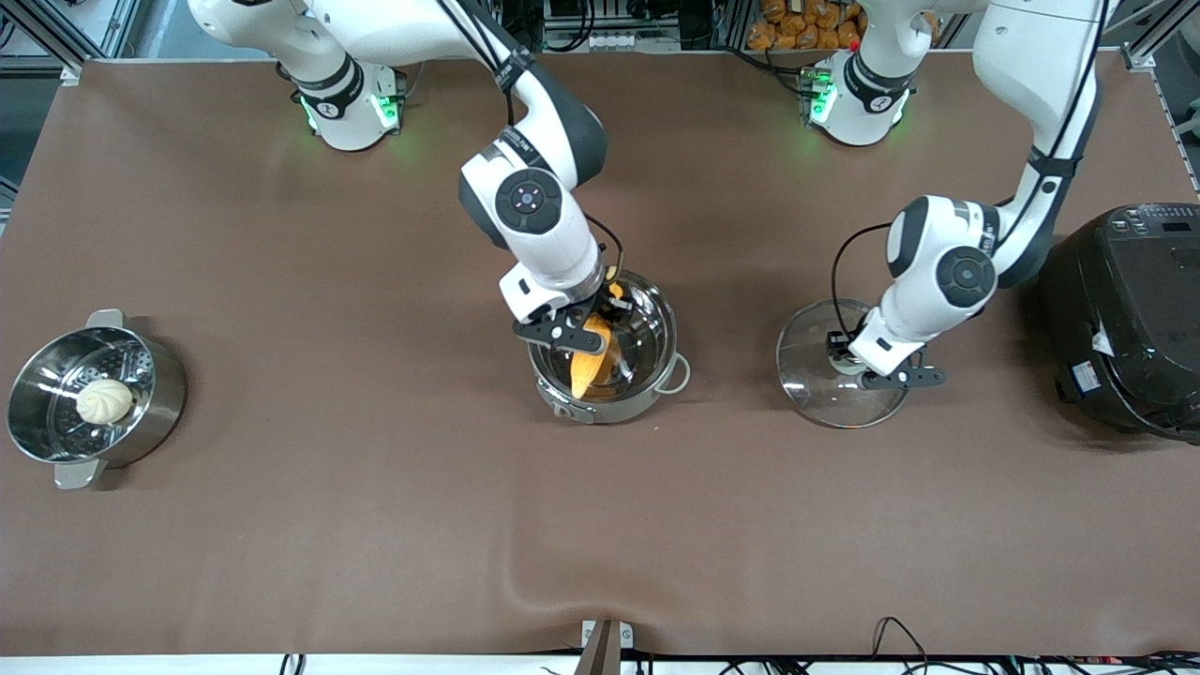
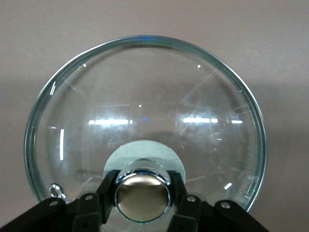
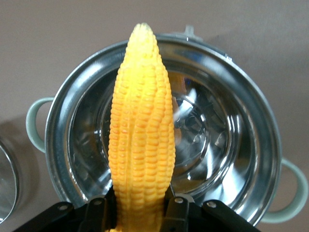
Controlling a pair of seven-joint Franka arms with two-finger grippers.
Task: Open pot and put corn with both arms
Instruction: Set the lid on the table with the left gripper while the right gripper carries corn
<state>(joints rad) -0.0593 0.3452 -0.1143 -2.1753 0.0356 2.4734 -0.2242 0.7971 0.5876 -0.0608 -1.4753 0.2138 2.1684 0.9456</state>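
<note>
The shiny steel pot (image 1: 647,375) stands open at the middle of the table, with a thin loop handle. My right gripper (image 1: 574,330) is opening around the yellow-orange corn (image 1: 589,361) and letting it go over the pot, tip pointing down toward the front camera. In the right wrist view the corn (image 3: 140,145) lies across the pot's mouth (image 3: 231,145). My left gripper (image 1: 858,361) is shut on the knob (image 2: 143,194) of the clear glass lid (image 1: 825,394), which is beside the pot toward the left arm's end. The lid (image 2: 145,106) fills the left wrist view.
A steel steamer pot (image 1: 42,427) with a white bun (image 1: 105,401) in it stands at the right arm's end. A large black rice cooker (image 1: 1130,314) stands at the left arm's end, close to the left arm's elbow.
</note>
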